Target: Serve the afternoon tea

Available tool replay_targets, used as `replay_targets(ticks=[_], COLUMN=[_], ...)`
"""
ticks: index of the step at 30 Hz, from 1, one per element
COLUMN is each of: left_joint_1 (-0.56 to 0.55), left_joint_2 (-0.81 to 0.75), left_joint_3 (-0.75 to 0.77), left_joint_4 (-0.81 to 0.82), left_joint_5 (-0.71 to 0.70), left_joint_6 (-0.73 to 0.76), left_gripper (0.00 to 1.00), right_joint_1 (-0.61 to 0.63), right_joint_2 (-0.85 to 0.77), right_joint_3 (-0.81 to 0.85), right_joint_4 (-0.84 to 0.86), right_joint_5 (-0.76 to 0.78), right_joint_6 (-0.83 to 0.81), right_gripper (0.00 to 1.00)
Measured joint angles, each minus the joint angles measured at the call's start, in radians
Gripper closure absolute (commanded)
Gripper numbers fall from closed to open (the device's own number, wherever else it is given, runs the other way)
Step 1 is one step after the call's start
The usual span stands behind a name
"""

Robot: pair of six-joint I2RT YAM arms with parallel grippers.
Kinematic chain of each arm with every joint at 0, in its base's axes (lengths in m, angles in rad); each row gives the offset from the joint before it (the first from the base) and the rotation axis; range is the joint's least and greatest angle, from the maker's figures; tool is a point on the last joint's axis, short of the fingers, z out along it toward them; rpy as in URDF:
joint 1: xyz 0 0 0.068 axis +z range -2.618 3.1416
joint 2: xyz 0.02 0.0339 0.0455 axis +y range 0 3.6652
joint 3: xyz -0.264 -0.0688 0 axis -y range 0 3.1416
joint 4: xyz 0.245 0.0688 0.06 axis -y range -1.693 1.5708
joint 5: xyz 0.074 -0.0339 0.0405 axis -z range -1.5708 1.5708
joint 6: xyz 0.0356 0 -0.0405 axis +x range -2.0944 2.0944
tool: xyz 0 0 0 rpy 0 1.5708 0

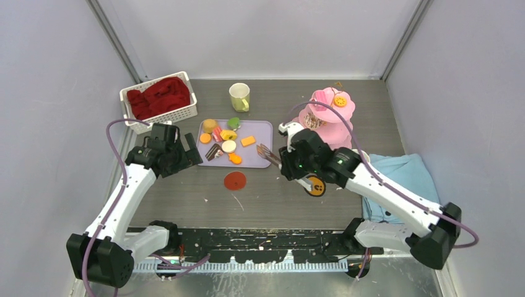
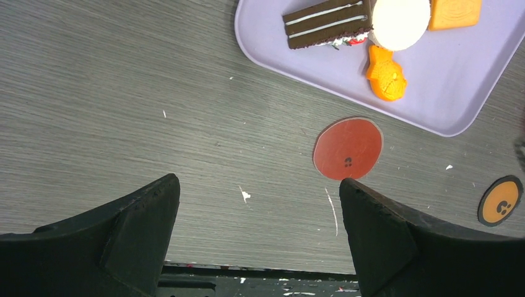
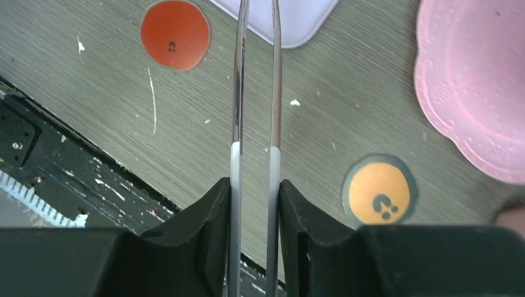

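Small toy pastries lie on a lavender tray: a chocolate layer slice, a white round, an orange fish shape and an orange square. The pink three-tier stand rises at the right, with an orange sweet on its top tier. A pale yellow-green mug stands behind the tray. My right gripper is shut on metal tongs, whose tips reach to the tray's near right corner. My left gripper hangs open over bare table left of the tray, holding nothing.
A red disc and an orange disc lie flat on the table in front of the tray. A white basket with red cloth sits at the back left. A folded light-blue towel lies at the right.
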Motion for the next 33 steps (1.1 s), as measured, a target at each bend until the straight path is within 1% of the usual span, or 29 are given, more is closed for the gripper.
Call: replay_targets(ticks=[2, 8, 12, 16, 20, 25, 33], left_joint_1=[0.0, 0.0, 0.0, 0.0, 0.0, 0.0, 0.0], left_joint_2=[0.0, 0.0, 0.0, 0.001, 0.004, 0.008, 0.01], left_joint_3=[0.0, 0.0, 0.0, 0.0, 0.0, 0.0, 0.0], left_joint_4=[0.0, -0.003, -0.003, -0.004, -0.004, -0.004, -0.004], left_joint_5=[-0.002, -0.011, -0.015, -0.019, -0.019, -0.019, -0.019], left_joint_6=[0.0, 0.0, 0.0, 0.0, 0.001, 0.003, 0.008], left_gripper=[0.0, 0.0, 0.0, 0.0, 0.0, 0.0, 0.0], right_joint_1=[0.023, 0.066, 0.133, 0.18, 0.202, 0.209, 0.229], right_joint_2=[0.06, 0.238, 0.376, 0.462, 0.516, 0.567, 0.64], right_joint_3=[0.0, 0.035, 0.119, 0.184, 0.231, 0.278, 0.342], right_joint_4=[0.052, 0.159, 0.193, 0.218, 0.236, 0.245, 0.259], right_joint_5=[0.004, 0.046, 0.111, 0.186, 0.254, 0.298, 0.332], right_joint_6=[0.0, -0.015, -0.051, -0.088, -0.126, -0.163, -0.206], right_gripper=[0.99, 0.8, 0.7, 0.63, 0.6, 0.55, 0.54])
